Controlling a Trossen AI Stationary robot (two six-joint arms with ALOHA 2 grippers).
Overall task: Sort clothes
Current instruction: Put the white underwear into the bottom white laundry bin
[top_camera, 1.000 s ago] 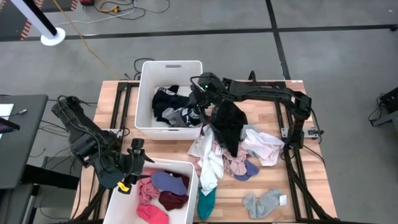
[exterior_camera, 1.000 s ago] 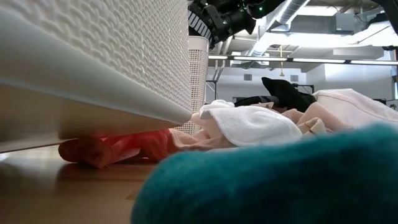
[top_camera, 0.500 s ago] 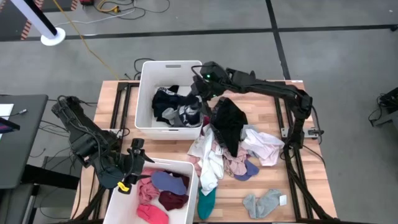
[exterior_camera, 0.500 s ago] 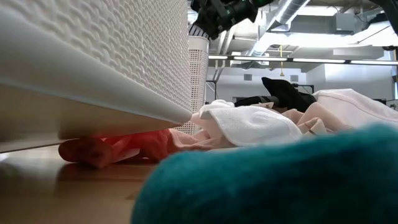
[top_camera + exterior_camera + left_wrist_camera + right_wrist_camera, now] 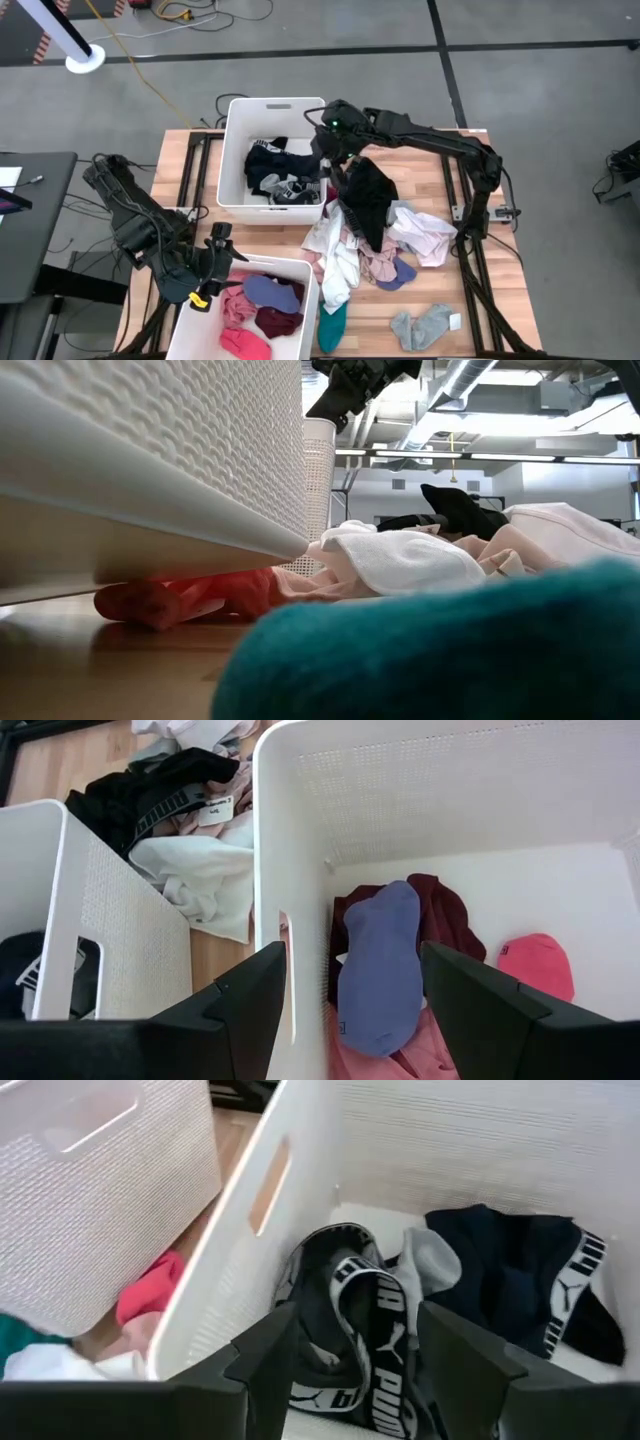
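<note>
Two white perforated bins are sitting on the wooden counter point(image 5: 420, 305): the far bin point(image 5: 236, 130) holding black, white and grey garments point(image 5: 280, 175), and the near bin point(image 5: 309, 300) holding a blue sock point(image 5: 378, 965), a maroon piece point(image 5: 440, 915) and pink items point(image 5: 240, 335). Between and beside the bins a loose pile of clothes point(image 5: 370, 235) is lying on the counter, with a black garment point(image 5: 368, 200) draped on top, white and pale pink pieces under it, a teal sock point(image 5: 332, 325) at the near edge and a grey sock pair point(image 5: 422, 325) apart to the side. The right hand point(image 5: 325, 165) is hovering over the far bin's right edge, its fingers spread apart and gripping nothing, with the black-and-white waistband garment point(image 5: 365, 1330) lying in the bin just beneath it. The left hand point(image 5: 218, 262) is waiting at the near bin's left rim, fingers parted and empty, above the blue sock
</note>
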